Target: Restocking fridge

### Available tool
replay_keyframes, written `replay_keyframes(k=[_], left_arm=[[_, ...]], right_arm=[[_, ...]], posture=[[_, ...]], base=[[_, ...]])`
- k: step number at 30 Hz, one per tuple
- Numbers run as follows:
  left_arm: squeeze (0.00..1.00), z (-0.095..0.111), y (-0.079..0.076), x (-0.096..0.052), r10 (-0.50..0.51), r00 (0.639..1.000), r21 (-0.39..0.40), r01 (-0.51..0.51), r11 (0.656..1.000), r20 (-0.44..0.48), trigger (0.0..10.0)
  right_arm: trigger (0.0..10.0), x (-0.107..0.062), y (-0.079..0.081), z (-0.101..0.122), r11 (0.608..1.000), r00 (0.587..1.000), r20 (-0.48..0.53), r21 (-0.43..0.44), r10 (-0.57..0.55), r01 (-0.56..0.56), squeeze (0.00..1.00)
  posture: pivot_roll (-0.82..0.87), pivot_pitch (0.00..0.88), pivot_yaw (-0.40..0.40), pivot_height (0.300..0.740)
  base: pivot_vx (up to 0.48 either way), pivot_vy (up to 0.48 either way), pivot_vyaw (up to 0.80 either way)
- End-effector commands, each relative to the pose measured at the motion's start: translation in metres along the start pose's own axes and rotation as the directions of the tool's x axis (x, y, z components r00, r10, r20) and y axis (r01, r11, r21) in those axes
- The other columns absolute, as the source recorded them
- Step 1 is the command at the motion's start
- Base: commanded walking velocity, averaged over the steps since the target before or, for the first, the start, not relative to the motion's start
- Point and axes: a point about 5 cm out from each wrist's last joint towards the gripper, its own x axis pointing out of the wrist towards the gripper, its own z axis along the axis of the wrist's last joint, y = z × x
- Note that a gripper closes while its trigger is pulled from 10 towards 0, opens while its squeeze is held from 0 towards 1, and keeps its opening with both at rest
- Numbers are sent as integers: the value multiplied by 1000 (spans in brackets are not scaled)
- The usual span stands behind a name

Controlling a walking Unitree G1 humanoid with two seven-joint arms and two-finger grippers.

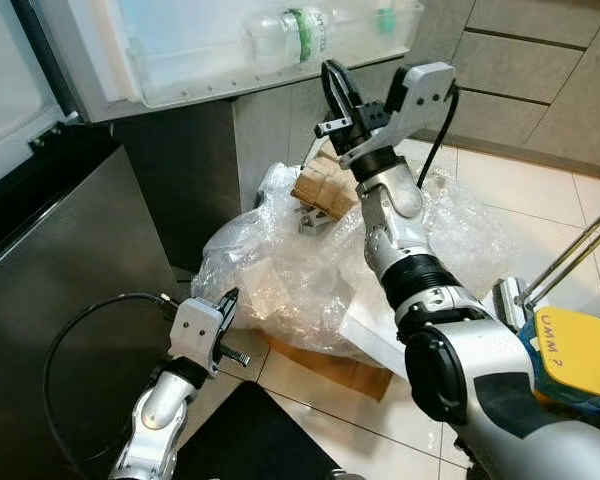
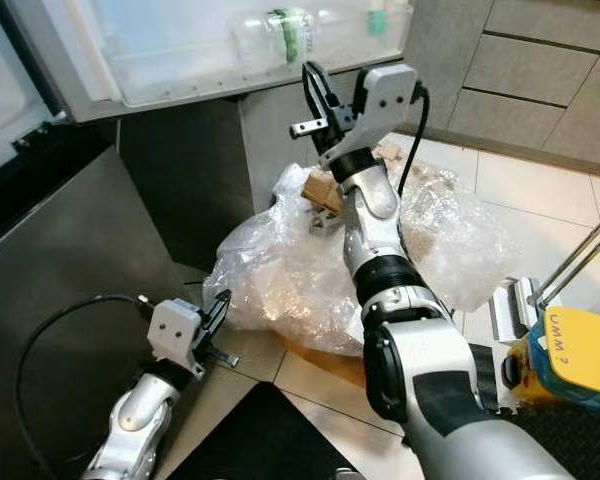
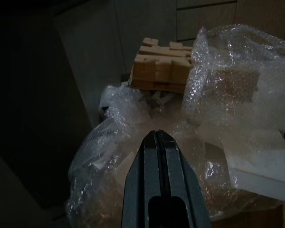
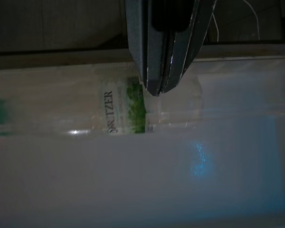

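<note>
A clear plastic bottle point(image 1: 285, 36) with a green and white label lies on its side in the clear door shelf point(image 1: 180, 85) of the open fridge door. My right gripper point(image 1: 330, 75) is raised just below that shelf, fingers shut with nothing between them, pointing up at the bottle point(image 4: 128, 105). The bottle stays apart from the fingertips. My left gripper point(image 1: 228, 300) hangs low near the floor, shut and empty, pointing toward the bubble wrap heap point(image 3: 218, 109).
A big heap of clear bubble wrap point(image 1: 310, 260) with cardboard blocks point(image 1: 325, 190) lies on the tiled floor below the door. The dark steel fridge front point(image 1: 70, 280) stands at the left. A yellow-topped cart point(image 1: 575, 350) sits at the right. Grey cabinets point(image 1: 540, 70) are behind.
</note>
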Motion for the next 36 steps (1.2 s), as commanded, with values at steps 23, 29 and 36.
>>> replay_keyframes(k=[23, 29, 36], left_arm=[[0, 5, 15, -24, 41, 999, 63, -40, 997, -26, 10000], [0, 4, 17, -25, 56, 998, 69, -54, 996, -32, 10000], [0, -1, 10, -26, 46, 998, 49, -44, 998, -49, 10000]], right_arm=[[10000, 39, 9, -3, 993, 934, -344, -95, -93, 64, 0], [10000, 18, 15, -36, 985, 803, -596, -145, -16, -89, 0], [10000, -9, 21, -61, 996, 801, -596, -23, 52, -83, 0]], posture=[[55, 187, -96, 740], [40, 171, -104, 740], [9, 161, -83, 740]], base=[[0, 0, 0], [0, 0, 0], [0, 0, 0]])
